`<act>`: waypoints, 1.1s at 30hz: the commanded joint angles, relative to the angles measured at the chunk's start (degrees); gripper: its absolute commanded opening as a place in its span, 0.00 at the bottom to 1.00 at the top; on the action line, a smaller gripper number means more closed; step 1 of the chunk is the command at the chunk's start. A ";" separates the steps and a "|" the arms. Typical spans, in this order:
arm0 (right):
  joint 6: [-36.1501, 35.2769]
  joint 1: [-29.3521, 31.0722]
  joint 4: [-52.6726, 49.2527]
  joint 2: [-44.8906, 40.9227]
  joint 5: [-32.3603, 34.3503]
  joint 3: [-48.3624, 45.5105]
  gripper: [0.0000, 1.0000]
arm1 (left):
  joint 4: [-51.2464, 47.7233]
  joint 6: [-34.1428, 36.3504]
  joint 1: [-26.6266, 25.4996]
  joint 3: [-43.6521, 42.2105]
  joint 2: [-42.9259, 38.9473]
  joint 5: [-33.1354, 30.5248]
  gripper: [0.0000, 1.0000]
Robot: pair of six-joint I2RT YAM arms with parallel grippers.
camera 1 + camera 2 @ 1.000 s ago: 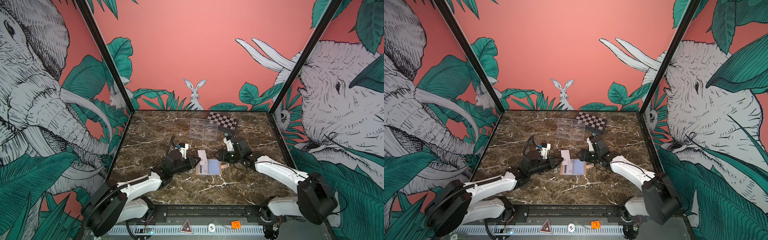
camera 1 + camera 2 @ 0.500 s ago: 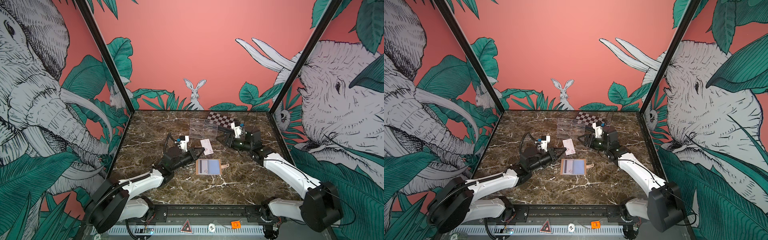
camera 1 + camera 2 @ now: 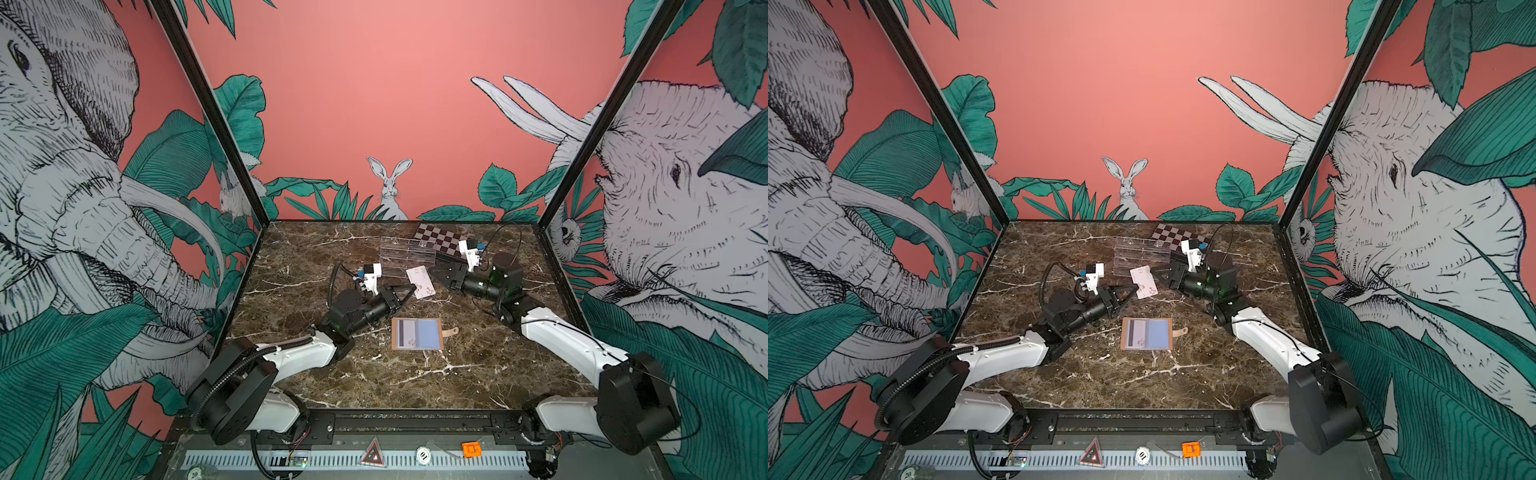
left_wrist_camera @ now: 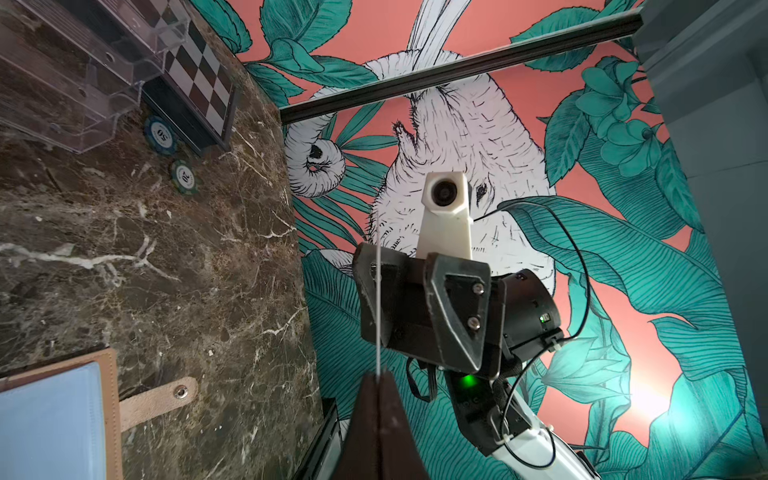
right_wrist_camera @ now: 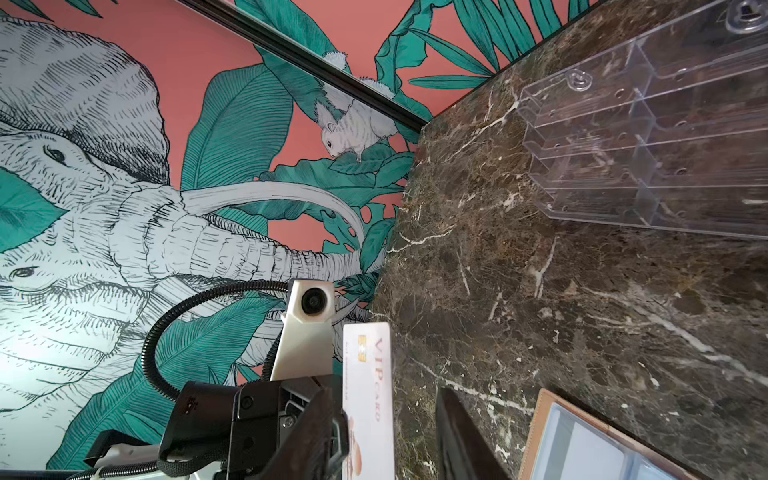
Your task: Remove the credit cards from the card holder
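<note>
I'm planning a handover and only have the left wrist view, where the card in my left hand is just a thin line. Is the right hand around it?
Observer: Yes. In the right wrist view the card stands between the right hand's open fingers, close to one and with a gap to the other.
Operator: Is anything left in the card holder? I see only its corner.
Observer: Yes. In both top views the card holder lies open, and a second card, dark stripe up, sits in its sleeve on the left arm's side.
</note>
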 commanded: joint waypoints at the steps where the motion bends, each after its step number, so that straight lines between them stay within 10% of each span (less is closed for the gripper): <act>1: 1.88 0.24 6.40 0.00 -1.64 -0.96 0.34 | 3.79 -1.03 -0.13 1.55 0.11 0.82 0.00; 19: 4.49 2.92 11.12 0.72 -1.07 -4.15 0.01 | 4.54 -0.40 -0.13 0.24 1.68 0.82 0.03; 26: -1.66 1.25 1.42 -2.14 -1.25 -1.96 0.00 | -0.81 3.73 0.37 -1.67 -2.63 0.13 0.65; 33: -13.94 -2.51 -15.84 -5.07 -2.12 3.31 0.00 | -28.81 20.91 1.13 2.24 -17.43 -4.66 0.85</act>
